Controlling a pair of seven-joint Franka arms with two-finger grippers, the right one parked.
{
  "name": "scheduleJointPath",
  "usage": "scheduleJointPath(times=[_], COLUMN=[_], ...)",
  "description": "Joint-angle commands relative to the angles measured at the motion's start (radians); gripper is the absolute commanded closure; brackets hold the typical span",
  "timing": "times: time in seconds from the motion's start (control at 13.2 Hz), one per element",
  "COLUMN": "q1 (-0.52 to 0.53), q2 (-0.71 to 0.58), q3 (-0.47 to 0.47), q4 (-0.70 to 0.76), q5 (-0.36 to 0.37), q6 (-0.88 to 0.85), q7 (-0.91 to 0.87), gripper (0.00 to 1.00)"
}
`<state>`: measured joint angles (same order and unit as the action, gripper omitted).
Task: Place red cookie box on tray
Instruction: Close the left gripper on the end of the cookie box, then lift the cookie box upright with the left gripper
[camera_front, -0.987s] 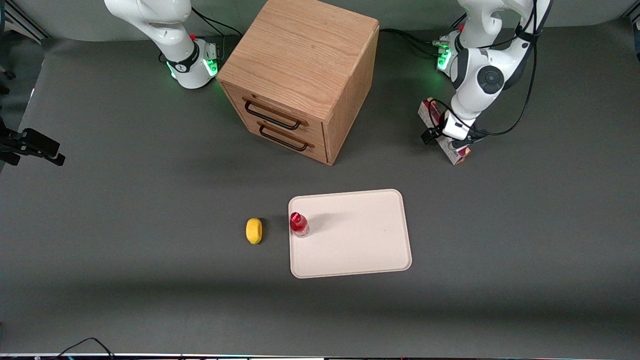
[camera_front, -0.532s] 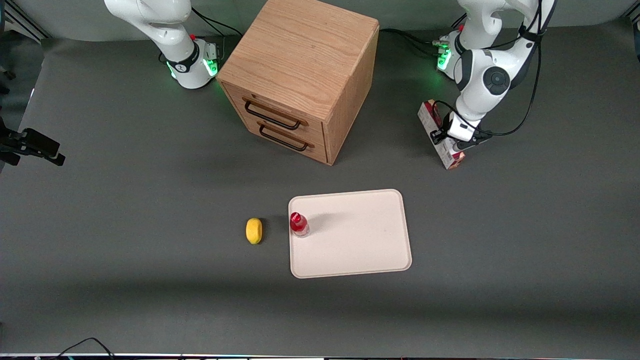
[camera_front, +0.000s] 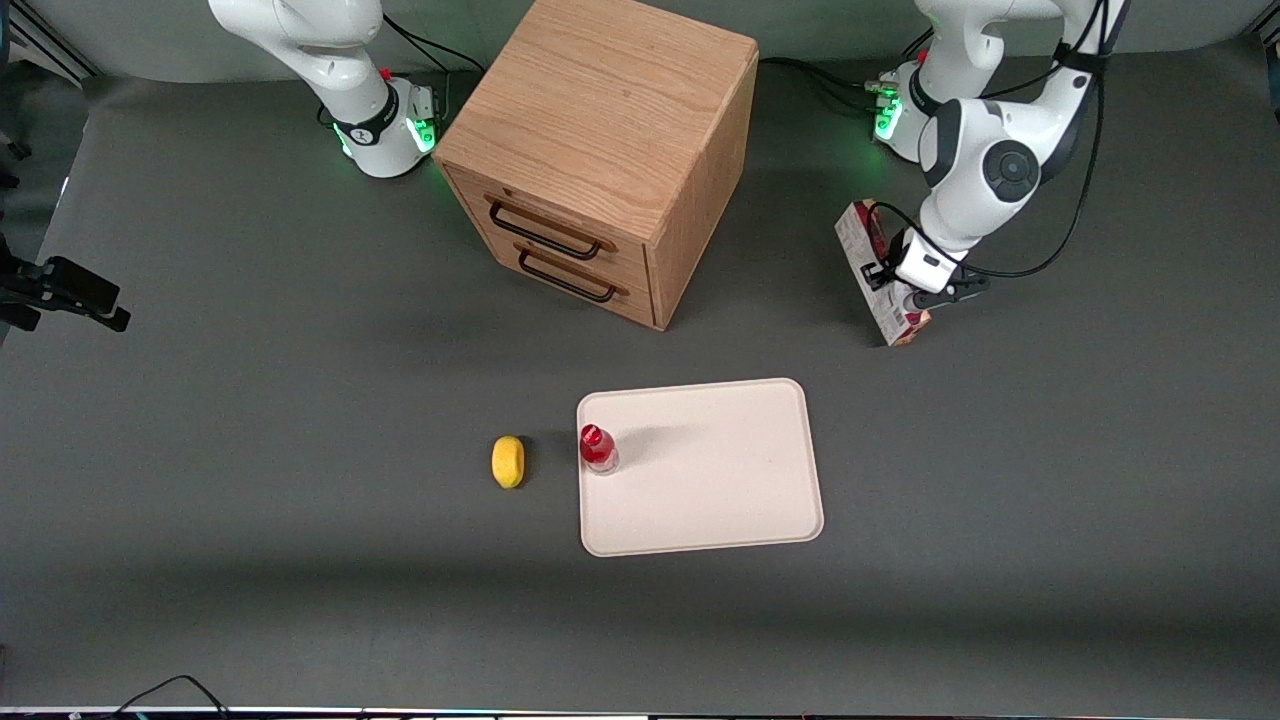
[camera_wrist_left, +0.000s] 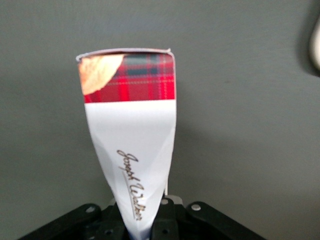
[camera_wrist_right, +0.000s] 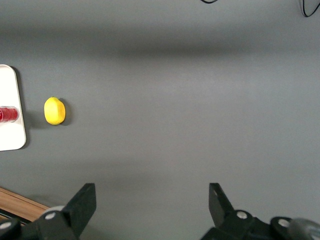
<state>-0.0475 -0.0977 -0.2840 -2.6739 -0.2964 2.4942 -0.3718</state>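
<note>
We are seeing the left arm's gripper (camera_front: 903, 291) clamping the red cookie box (camera_front: 876, 270), its jaws pressing together on the carton's broad faces at about mid-length, so the box is sticking out past the gripper at both ends. In the wrist view the red cookie box (camera_wrist_left: 131, 145) is rising out of the gripper (camera_wrist_left: 142, 220), showing a white panel with cursive lettering and a red tartan band with a cookie picture at the end that is pointing away from the camera. The box is sitting toward the working arm's end of the table, beside the wooden drawer cabinet (camera_front: 600, 150) with a stretch of grey table (camera_front: 250, 400) between them, and farther from the front camera than the tray (camera_front: 720, 480); whether its lower end is touching the table or hanging just above it, we cannot tell. The tray is lying flat and well apart from the box, nearer the front camera than the cabinet. A small red-capped bottle (camera_front: 597, 448) is standing upright on the tray at the edge facing the parked arm's end, and a yellow lemon (camera_front: 508, 461) is lying on the table just beside that edge, apart from the tray
</note>
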Motion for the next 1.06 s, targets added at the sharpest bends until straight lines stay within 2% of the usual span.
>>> scheduleJointPath(times=[0.0,0.23,0.53,0.91,0.99], q1=[0.008,0.008,0.006,-0.008,-0.009], q2=[-0.068,-0.063,-0.033,0.079,0.123], q3=[0.077,0.088,0.086,0.077,0.047], q4=[0.208,0.489,0.791,0.931,0.963], q5=[0.136,0.23,0.243,0.24,0.237], q6=[-0.319,-0.645,-0.908,-0.899,-0.873], q7=[-0.006,0.001,0.014,-0.008,-0.01], gripper=[1.0,1.0,1.0,1.0,1.0])
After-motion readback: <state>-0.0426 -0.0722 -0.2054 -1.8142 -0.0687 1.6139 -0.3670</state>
